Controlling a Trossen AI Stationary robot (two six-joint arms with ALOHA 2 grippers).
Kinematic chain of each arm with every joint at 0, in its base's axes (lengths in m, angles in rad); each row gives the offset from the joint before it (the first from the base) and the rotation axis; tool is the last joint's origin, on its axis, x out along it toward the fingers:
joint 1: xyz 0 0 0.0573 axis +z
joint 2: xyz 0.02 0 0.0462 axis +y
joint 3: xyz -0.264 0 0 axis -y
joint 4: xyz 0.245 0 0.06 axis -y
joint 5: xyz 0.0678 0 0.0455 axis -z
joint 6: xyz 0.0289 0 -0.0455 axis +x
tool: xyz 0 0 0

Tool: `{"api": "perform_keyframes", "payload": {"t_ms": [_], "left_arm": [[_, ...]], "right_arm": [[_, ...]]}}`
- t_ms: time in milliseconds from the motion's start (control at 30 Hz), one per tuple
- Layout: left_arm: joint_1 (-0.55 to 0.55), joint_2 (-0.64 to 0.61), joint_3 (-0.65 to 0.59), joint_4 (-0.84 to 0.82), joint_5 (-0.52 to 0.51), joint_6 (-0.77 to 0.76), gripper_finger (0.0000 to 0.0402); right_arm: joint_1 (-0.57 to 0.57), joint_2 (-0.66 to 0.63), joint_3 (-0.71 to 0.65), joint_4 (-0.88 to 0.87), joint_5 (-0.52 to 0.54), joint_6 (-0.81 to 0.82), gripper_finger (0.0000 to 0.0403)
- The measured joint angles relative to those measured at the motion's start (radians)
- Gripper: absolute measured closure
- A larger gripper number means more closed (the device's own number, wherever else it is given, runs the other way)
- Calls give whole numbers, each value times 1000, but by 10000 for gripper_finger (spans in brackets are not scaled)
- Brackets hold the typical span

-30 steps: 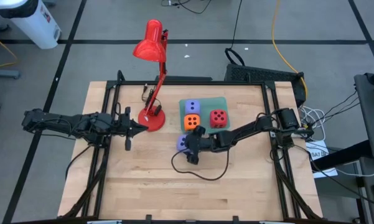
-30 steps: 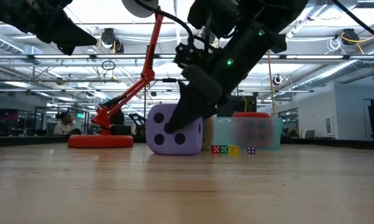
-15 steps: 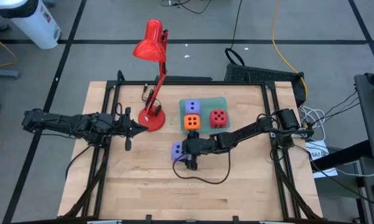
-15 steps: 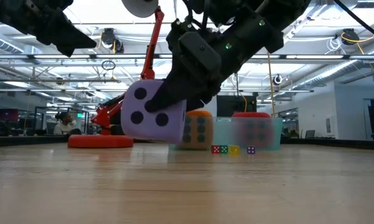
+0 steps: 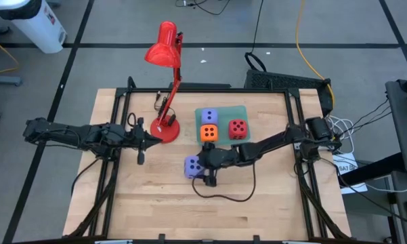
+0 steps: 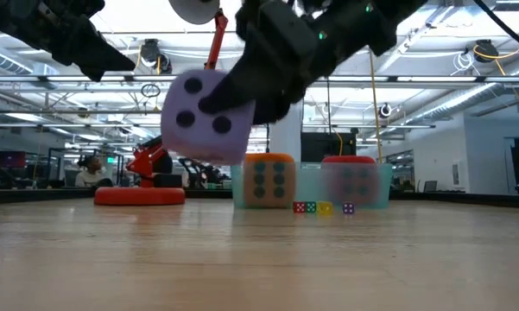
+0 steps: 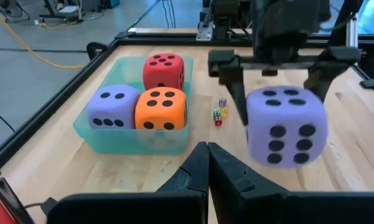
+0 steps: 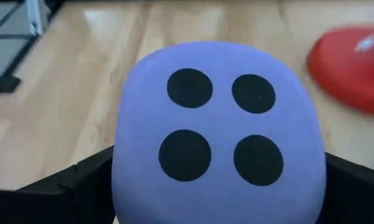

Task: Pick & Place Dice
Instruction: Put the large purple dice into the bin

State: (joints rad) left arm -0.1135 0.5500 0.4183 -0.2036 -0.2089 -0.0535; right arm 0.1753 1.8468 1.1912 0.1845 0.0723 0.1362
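My right gripper (image 5: 198, 168) grips a lavender-blue die (image 5: 191, 167) with dark pips, held in the air over the table's middle (image 6: 205, 117). A teal tray (image 7: 96, 134) toward the far edge holds the other lavender-blue die (image 7: 112, 107), the orange die (image 7: 162, 109) and the red die (image 7: 163, 68), each resting on its bottom face. My left gripper (image 7: 206, 165) is shut and hovers beside the red lamp's base (image 5: 166, 129), touching nothing. My right gripper pinches the lavender-blue die between its two fingers, one finger (image 7: 236, 87) on each of two opposite side faces (image 8: 127, 155). The fingers slant down at it from the table's right. The die is lifted clear of the table, slightly tilted.
A red desk lamp (image 5: 162, 44) stands left of the tray, its arm leaning over the far edge. Tiny coloured dice (image 7: 219, 114) lie on the wood next to the tray. A black cable (image 5: 223, 193) loops above the table near the right gripper. Bare wood lies toward the near edge.
My right gripper, gripping the lavender-blue die throughout, has risen and moved a little toward the table's near and left edges. The die, which rested on the table a second ago, now hangs clear above it and has tipped slightly.
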Motion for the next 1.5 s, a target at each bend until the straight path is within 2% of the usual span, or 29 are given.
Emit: {"api": "perform_keyframes", "payload": {"t_ms": [233, 367, 600, 667, 833, 967, 1067, 1167, 1300, 1400, 1500], "left_arm": [[0, 0, 0, -2, 1, 6, 396], [0, 0, 0, -2, 2, -12, 396], [0, 0, 0, -2, 9, -11, 396], [0, 0, 0, 0, 9, -8, 396], [0, 10, 0, 3, 9, -12, 396], [0, 31, 0, 37, 7, -9, 396], [0, 56, 0, 44, 27, -20, 396], [0, 77, 0, 44, 46, -7, 396], [0, 92, 0, 60, 52, 40, 396], [0, 98, 0, 87, 54, 46, 396], [0, 98, 0, 93, 81, 49, 396]], "right_arm": [[3, -129, 0, -33, 14, -106, 10], [-6, -218, 0, -96, 73, -145, 10], [-63, -375, 0, -297, 237, -166, 10], [-93, -390, 0, -319, 290, -159, 10], [-182, -390, 0, -448, 307, -151, 10], [-277, -389, 0, -483, 371, -82, 10], [-339, -389, -10, -492, 317, -82, 10], [-378, -385, -38, -507, 217, -200, 10], [-428, -374, -72, -487, 146, -295, 10], [-447, -377, -94, -473, 83, -352, 10], [-445, -375, -141, -475, 68, -422, 10]]}}
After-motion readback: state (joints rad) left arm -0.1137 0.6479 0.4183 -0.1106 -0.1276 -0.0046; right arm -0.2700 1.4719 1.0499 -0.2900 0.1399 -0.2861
